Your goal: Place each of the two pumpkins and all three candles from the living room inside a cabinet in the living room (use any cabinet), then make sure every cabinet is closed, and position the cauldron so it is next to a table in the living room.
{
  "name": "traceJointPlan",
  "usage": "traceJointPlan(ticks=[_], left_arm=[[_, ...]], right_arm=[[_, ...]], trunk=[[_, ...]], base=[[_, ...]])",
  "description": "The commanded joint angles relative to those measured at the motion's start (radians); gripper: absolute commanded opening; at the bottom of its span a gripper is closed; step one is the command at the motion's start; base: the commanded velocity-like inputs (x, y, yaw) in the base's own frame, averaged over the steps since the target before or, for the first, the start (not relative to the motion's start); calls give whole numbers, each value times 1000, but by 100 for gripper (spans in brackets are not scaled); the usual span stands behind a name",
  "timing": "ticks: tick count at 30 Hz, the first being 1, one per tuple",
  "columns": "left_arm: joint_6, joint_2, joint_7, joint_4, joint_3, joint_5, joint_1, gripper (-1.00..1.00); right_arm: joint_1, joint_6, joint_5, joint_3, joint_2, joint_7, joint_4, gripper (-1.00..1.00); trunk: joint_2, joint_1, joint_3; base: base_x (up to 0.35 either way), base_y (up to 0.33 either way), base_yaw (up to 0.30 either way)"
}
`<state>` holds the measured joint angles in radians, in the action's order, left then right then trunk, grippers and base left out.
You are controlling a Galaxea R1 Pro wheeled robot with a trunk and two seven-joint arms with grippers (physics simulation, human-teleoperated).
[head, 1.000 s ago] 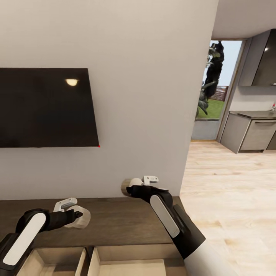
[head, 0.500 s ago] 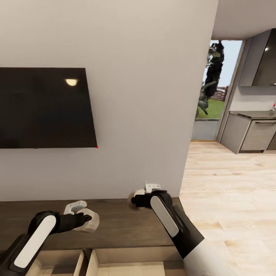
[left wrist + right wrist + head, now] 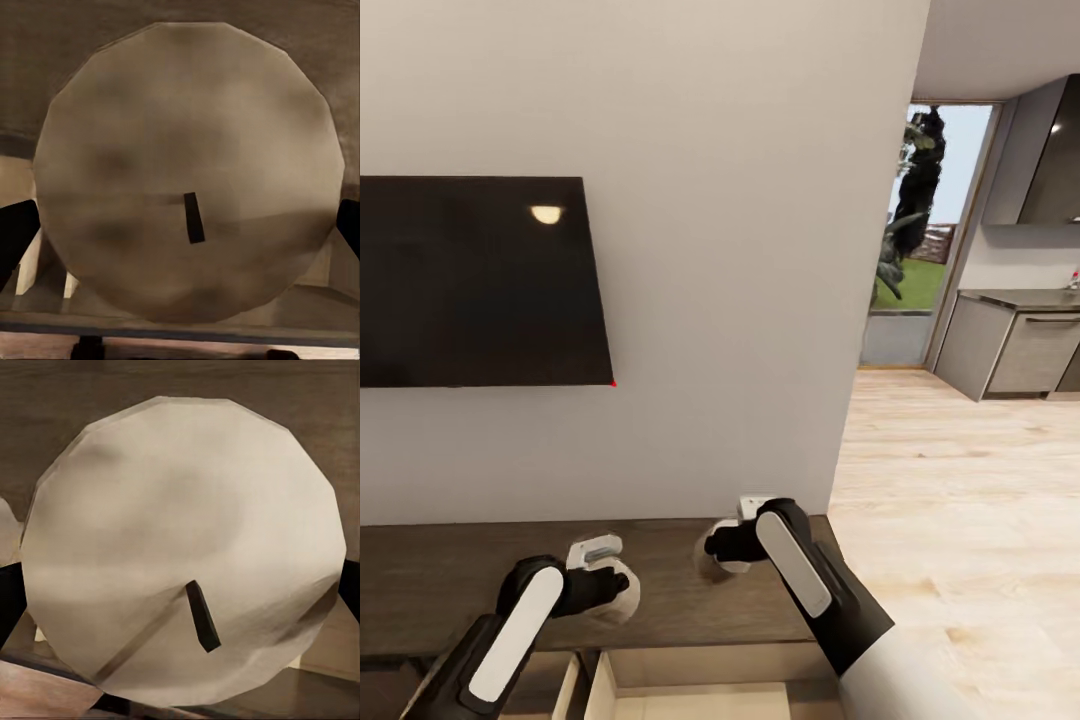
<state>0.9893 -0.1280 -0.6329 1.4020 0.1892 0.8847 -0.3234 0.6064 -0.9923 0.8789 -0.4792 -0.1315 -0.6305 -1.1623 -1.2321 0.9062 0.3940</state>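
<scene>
Both arms have drawn inward over the cabinet [image 3: 460, 585], each gripper's fingers clamping one of two candles [image 3: 622, 590] [image 3: 722, 555].

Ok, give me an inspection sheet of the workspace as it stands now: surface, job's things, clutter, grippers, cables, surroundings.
Surface: dark-brown cabinet top along the wall; a drawer below it stands open, with a beige inside.
Job's things: one candle in the left gripper, another candle in the right gripper, each with its wick end facing the wrist camera.
Clutter: nothing seen.
Grippers: left gripper shut on its candle over the cabinet top; right gripper shut on its candle, nearer the wall.
Cables: nothing seen.
Surroundings: black wall screen above the cabinet; wood floor to the right leading to grey kitchen units and a garden doorway.
</scene>
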Motion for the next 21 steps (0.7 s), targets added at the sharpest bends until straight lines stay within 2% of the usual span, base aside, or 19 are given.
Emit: traceJointPlan(ticks=[1,4,8,12,17,21], left_arm=[[-2,25,-35,-26,11,-2,-2,-100],[-3,85,-67,-112,24,-32,-3,-100],[-23,125,-76,-198,28,-70,-4,-100],[-77,135,-76,-284,29,-95,-5,-100],[-138,140,-74,-349,31,-125,-5,-100],[-196,145,-72,-387,64,-142,-5,-100]], right_arm=[[-4,2,9,-1,1,-10,10,-100],[-26,10,8,-2,4,-8,47,-100],[-46,13,6,-3,5,-10,83,-100],[-49,16,-3,-7,6,-6,172,-100],[-50,57,-9,-12,4,-1,278,-100],[-50,84,-10,-15,0,0,325,-100]], trunk=[[-1,0,1],[-1,0,1],[-1,0,1],[-1,0,1],[-1,0,1],[-1,0,1]], base=[[0,0,0],[0,0,0],[0,0,0],[0,0,0],[0,0,0],[0,0,0]])
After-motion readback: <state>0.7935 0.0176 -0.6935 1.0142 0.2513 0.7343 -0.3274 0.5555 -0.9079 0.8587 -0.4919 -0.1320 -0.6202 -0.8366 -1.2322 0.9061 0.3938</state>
